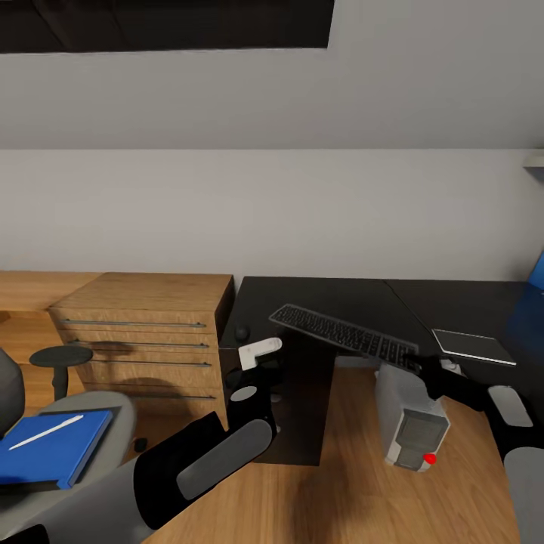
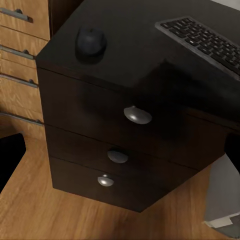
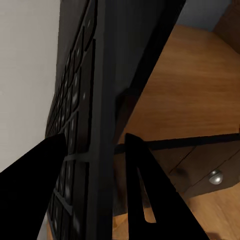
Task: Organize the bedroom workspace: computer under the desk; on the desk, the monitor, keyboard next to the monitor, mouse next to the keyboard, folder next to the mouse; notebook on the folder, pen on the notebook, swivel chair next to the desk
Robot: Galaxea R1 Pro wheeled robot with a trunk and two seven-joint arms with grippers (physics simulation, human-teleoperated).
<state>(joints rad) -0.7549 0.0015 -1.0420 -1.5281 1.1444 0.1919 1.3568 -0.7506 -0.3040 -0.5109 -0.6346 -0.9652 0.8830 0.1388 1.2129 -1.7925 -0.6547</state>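
Observation:
My right gripper (image 1: 418, 368) is shut on the end of the slim black keyboard (image 1: 341, 332), holding it tilted just above the black desk (image 1: 355, 296). In the right wrist view its fingers (image 3: 150, 200) clamp the keyboard's edge (image 3: 85, 125). The black mouse (image 1: 242, 332) (image 2: 90, 42) lies on the desk's left corner. The dark notebook (image 1: 474, 346) rests on the desk's right part. The grey computer (image 1: 412, 423) stands on the floor by the desk. My left gripper (image 1: 261, 351) hovers open near the drawer corner. The blue folder (image 1: 53, 447) with the white pen (image 1: 45, 432) lies on the swivel chair (image 1: 113, 423).
A light-wood drawer unit (image 1: 143, 332) stands left of the desk, with the swivel chair's black armrest (image 1: 60, 359) in front of it. The desk's dark drawers have silver knobs (image 2: 137, 115). A blue panel (image 1: 538, 273) shows at the far right. Wooden floor (image 1: 340, 499) lies in front.

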